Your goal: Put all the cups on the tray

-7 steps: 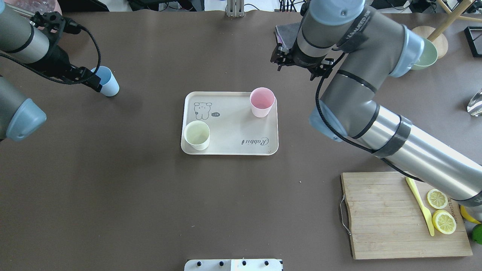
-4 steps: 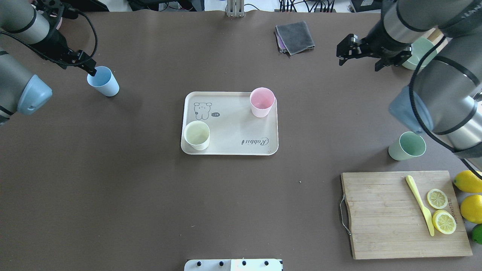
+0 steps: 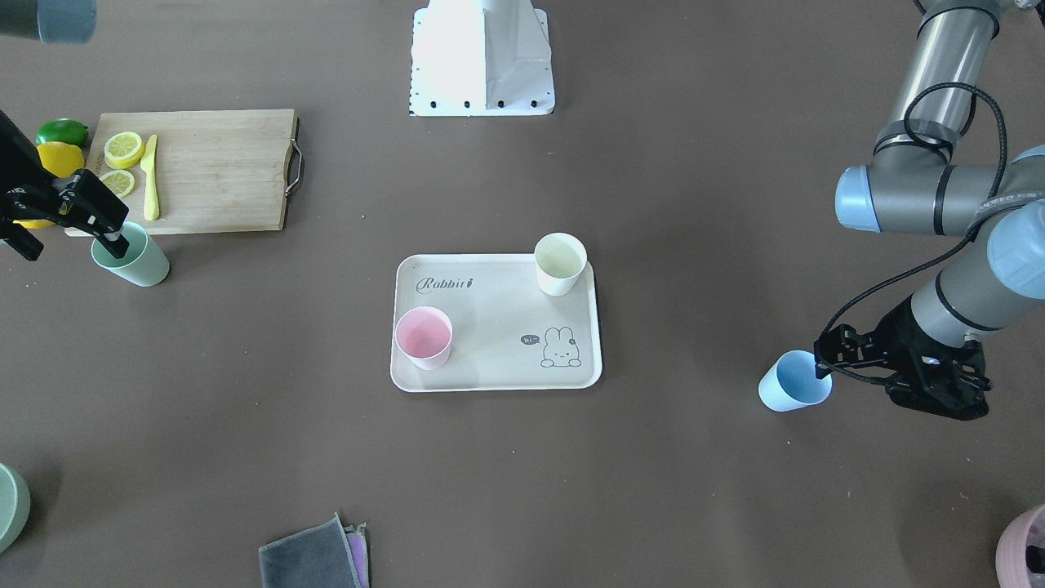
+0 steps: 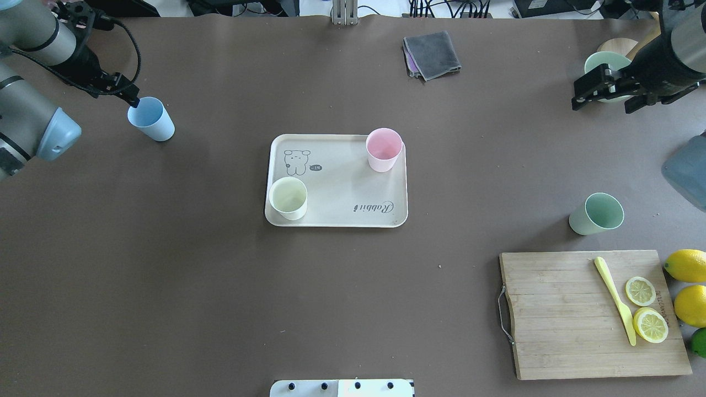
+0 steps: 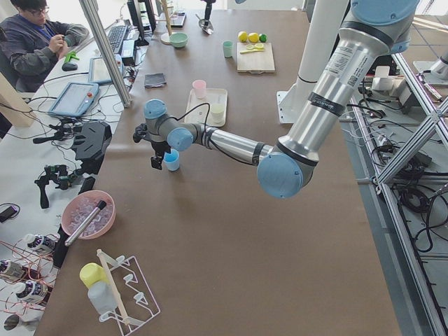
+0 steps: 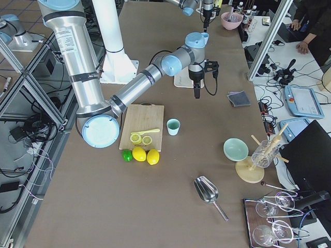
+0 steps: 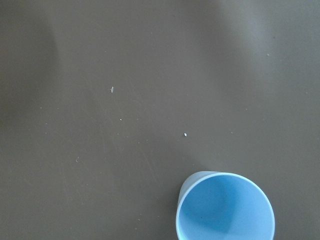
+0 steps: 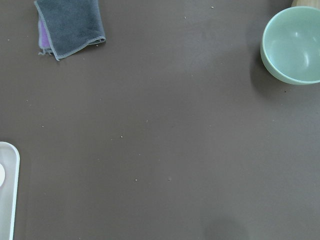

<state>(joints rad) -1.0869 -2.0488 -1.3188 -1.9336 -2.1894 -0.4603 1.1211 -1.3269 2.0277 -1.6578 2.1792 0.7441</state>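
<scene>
The beige tray point(image 4: 342, 184) lies mid-table, also in the front view point(image 3: 490, 327). On it stand the cream cup point(image 4: 288, 197) and the pink cup point(image 4: 383, 149). The light blue cup point(image 4: 150, 118) stands on the table at the far left and shows in the left wrist view point(image 7: 225, 207) from above. The mint cup point(image 4: 596, 214) stands at the right, just beyond the cutting board. My left gripper point(image 4: 117, 95) is open and empty, high beside the blue cup. My right gripper point(image 4: 603, 105) is open and empty, at the far right, well beyond the mint cup.
A wooden cutting board point(image 4: 557, 314) with lemon slices and a yellow knife lies at the near right, whole lemons point(image 4: 686, 264) beside it. A grey cloth point(image 4: 432, 53) lies at the far middle. A pale green bowl point(image 8: 292, 47) sits at the far right.
My right arm has swung from above the tray's far right corner out to the far right edge, uncovering the mint cup. My left gripper has drawn back from over the blue cup.
</scene>
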